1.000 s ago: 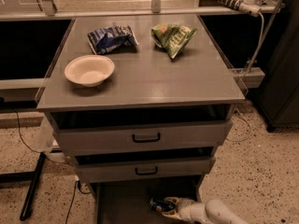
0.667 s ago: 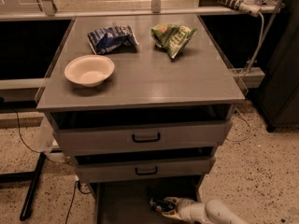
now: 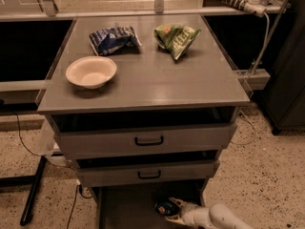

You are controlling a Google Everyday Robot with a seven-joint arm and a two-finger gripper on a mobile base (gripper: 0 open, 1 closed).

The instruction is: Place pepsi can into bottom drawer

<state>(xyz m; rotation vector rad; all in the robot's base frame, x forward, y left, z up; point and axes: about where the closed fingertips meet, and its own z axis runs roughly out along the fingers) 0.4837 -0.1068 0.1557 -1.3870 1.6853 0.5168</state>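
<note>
The bottom drawer [image 3: 124, 209] is pulled out at the foot of the grey cabinet; its flat dark floor shows below the two handled drawers. The pepsi can [image 3: 164, 207], dark blue with a round logo, is low inside the drawer at its right side. My gripper [image 3: 168, 209] comes in from the lower right on a white arm [image 3: 217, 217] and its fingers are open just short of the can. I cannot tell whether the can rests on the drawer floor.
On the cabinet top [image 3: 157, 80] are a white bowl [image 3: 90, 72], a blue-and-white chip bag [image 3: 113, 40] and a green chip bag [image 3: 177, 36]. Two grey drawers with black handles [image 3: 148, 140] sit above. A black stand leg [image 3: 32, 194] lies left on the speckled floor.
</note>
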